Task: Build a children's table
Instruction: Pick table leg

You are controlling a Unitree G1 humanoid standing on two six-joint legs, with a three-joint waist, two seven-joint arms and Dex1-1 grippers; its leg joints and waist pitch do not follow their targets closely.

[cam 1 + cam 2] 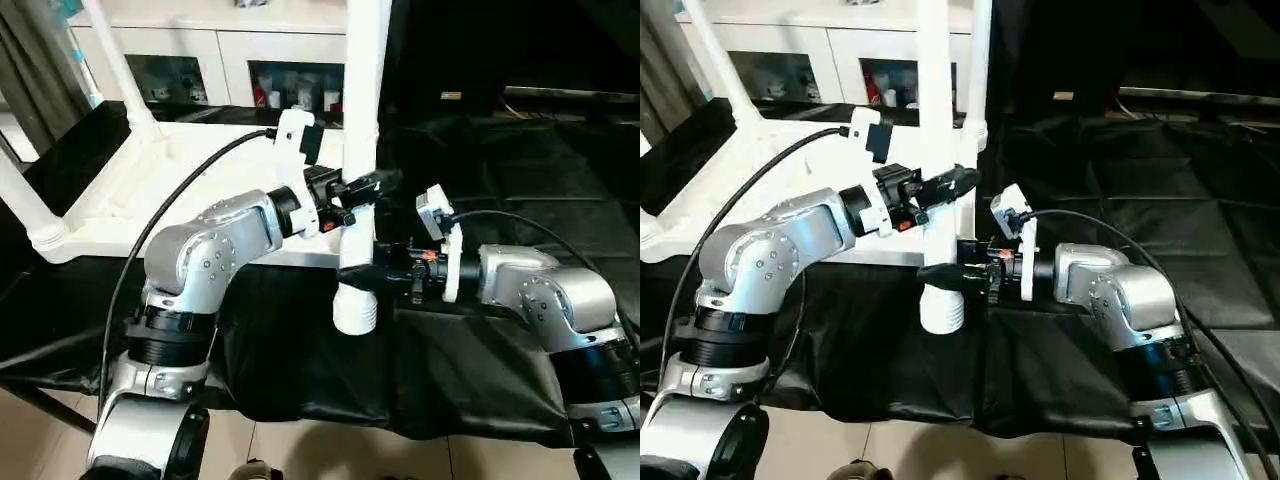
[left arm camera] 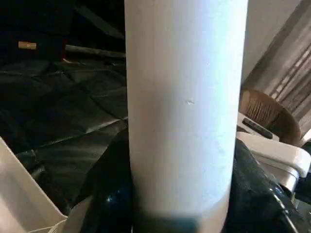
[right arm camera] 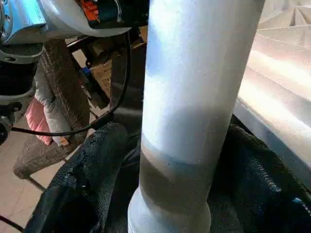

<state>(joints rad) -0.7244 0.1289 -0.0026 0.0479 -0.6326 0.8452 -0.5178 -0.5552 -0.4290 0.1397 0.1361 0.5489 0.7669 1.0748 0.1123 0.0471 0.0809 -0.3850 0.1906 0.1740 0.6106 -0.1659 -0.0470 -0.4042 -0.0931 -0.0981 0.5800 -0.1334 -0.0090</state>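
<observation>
A: The left pincer grips one white tubular leg (image 1: 358,150), held upright just beside the near edge of the upturned table top (image 1: 190,190). The left pincer (image 1: 368,188) clasps the tube higher up; the right pincer (image 1: 385,262) is around it lower, close above the leg's ribbed plug end (image 1: 354,308). Both wrist views show dark fingers (image 2: 109,194) to either side of the tube, but only the left pincer is closed around the leg; the right has yet to close.

B: Where does the top lie, and how much is built?

A: The top rests ribbed side up on the black-draped surface (image 1: 520,170), in front of the white glass-door cabinet (image 1: 230,50). At least two legs already stand in its corner sockets: one at the far corner (image 1: 115,65), one at the near corner on the robot's left (image 1: 25,205). A further tube rises beyond the held leg in the right eye view (image 1: 980,60); whether it is seated in a socket cannot be told.

B: And what is left?

A: By judgement, the held leg is the one in hand. Its plug end hangs below the top's near edge, not in a socket, so it is not yet fitted. It must be brought over an open corner socket and pressed home. Turning the table upright would follow.
</observation>
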